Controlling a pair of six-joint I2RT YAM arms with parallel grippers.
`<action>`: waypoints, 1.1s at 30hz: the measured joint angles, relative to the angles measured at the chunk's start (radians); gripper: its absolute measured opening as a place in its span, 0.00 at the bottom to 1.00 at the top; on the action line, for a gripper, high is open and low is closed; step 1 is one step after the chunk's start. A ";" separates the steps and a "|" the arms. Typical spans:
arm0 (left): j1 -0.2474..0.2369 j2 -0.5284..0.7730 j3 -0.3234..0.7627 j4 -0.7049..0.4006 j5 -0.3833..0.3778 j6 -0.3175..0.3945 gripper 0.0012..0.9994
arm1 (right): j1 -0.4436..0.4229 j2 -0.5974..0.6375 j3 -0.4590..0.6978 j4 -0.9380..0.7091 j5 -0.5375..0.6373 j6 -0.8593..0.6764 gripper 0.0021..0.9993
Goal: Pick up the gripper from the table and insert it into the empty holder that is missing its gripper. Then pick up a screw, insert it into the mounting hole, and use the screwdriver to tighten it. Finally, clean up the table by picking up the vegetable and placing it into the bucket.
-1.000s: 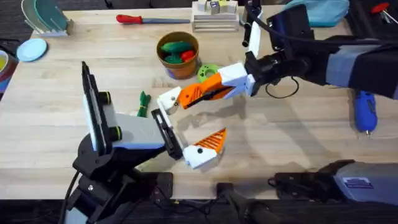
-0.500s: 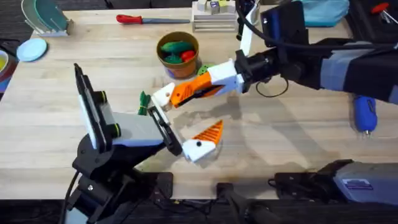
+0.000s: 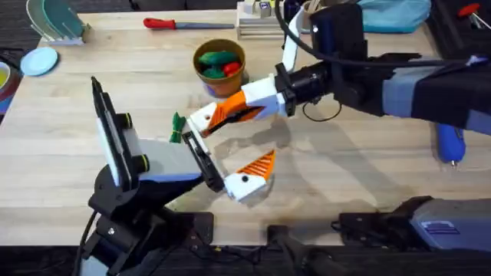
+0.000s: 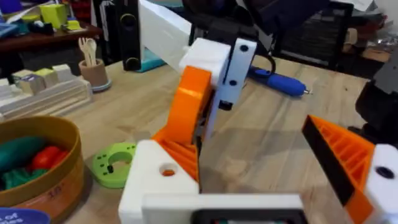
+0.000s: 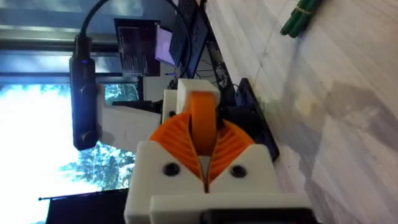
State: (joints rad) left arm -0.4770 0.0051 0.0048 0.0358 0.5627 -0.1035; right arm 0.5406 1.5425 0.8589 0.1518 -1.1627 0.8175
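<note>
- Near the table's middle, the right gripper (image 3: pixel 224 116) is clenched on the gripper (image 5: pixel 202 119), the loose orange pad pinched edge-on between its own ribbed pads, probably so the pad's base stays free to slide in.
- It presses that pad against the empty holder (image 3: pixel 201 120), the bare white finger base on the left gripper (image 3: pixel 238 142).
- Whether the pad is fully seated I cannot tell.
- The left gripper is spread wide and grasps nothing; its other finger, bearing its orange pad (image 3: pixel 259 166), sits well apart to the near right, which leaves room for the insertion.
- The vegetable (image 3: pixel 178 127) lies on the table just left of the holder, not yet in the bucket (image 3: pixel 220 81) farther back.
- The blue electric screwdriver (image 3: pixel 449 142) lies far right, untouched.
</note>
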 joint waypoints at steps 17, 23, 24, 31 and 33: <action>-0.006 0.000 0.000 -0.008 -0.029 -0.008 0.99 | -0.004 0.022 0.000 0.012 -0.033 0.015 0.14; -0.019 0.000 0.000 0.001 -0.030 -0.001 0.99 | -0.001 0.035 0.000 0.007 -0.086 0.011 0.40; -0.019 0.000 0.000 0.001 -0.033 -0.001 0.99 | -0.001 0.035 0.000 0.005 -0.091 0.012 0.47; -0.019 0.000 0.000 -0.003 -0.036 -0.001 0.99 | -0.001 0.035 0.000 0.006 -0.104 0.005 0.98; -0.019 0.000 0.000 -0.003 -0.036 -0.001 0.99 | -0.002 0.035 0.000 0.006 -0.103 0.005 0.99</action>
State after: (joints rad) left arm -0.4961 0.0051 0.0048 0.0330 0.5270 -0.1044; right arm 0.5389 1.5776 0.8589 0.1581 -1.2656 0.8223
